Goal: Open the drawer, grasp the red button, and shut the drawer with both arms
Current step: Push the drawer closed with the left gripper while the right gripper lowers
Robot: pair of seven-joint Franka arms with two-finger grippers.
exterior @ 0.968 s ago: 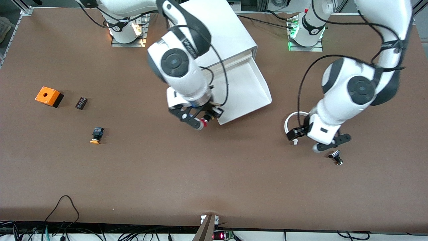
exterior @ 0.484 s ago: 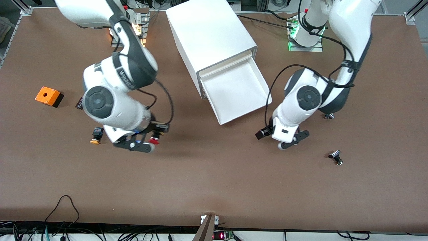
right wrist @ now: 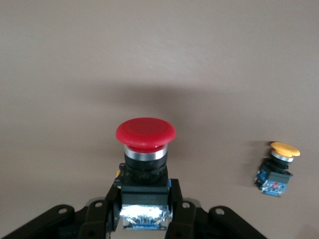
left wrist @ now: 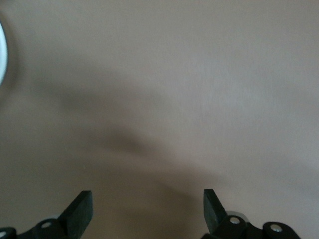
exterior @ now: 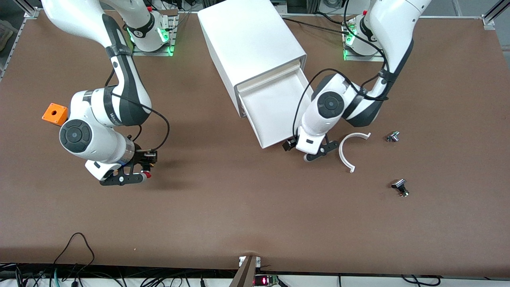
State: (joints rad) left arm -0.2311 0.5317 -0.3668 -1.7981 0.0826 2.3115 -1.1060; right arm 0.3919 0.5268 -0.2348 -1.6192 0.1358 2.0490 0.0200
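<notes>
Right gripper (exterior: 137, 169) is clamping the button (right wrist: 145, 152) between its fingers, red cap pointing out past the tips, over bare table toward the right arm's end. Orange-capped button (right wrist: 277, 169) is lying at about 3 o'clock of it (wrist view). Left gripper (exterior: 305, 149) is hanging open, empty, just beside the front corner of the drawer (exterior: 275, 107), which is sitting pulled out.

The brown matte tabletop (exterior: 255, 215) is being lit evenly and brightly from overhead, and no glare is being produced. Soft shadows are being cast beside the arms. Green lamps are glowing at both bases. In the left wrist view the surface is being rendered blurred, with a diffuse dark shadow. In the right wrist view the red mushroom-capped button (right wrist: 145, 133) is being shown sharply.
</notes>
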